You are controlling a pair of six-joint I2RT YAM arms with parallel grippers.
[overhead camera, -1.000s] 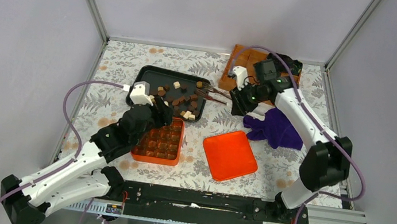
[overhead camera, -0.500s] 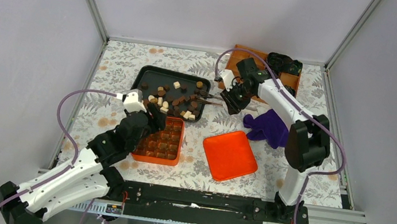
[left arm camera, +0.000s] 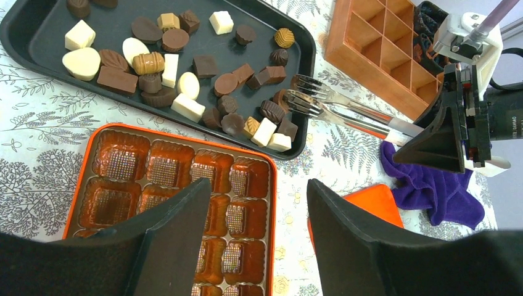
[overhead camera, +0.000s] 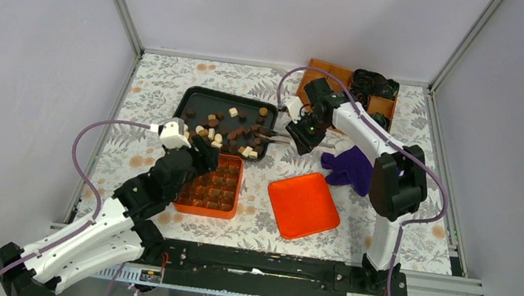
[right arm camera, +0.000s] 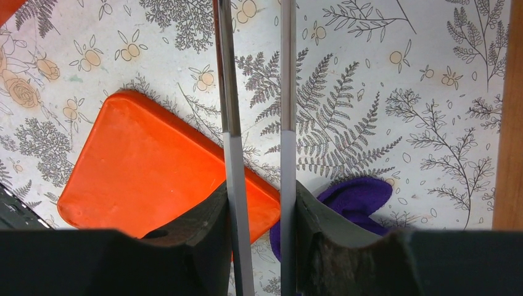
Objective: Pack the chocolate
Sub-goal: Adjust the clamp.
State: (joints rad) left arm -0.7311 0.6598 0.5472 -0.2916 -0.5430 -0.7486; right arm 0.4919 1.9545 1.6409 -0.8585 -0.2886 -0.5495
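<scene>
- On the bench [left arm camera: 37,123], far side: chocolate [left arm camera: 203,92] loose in black tray [left arm camera: 24,46], just beyond orange box [left arm camera: 154,131].
- Right jaws clamped on tongs [left arm camera: 345,111]; long axis points left, tips over the tray's right-edge pieces.
- Left jaws apart, empty, above the box; right arm farther back.

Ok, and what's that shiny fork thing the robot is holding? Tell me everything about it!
Those are metal tongs: two long, thin, shiny silver arms, each ending in a fork-like tip with teeth. The right gripper squeezes both arms from the sides and holds them off the table. The arms stand slightly apart. The toothed tips reach over the right rim of the black tray, right beside the chocolates; whether they touch a piece is unclear.
</scene>
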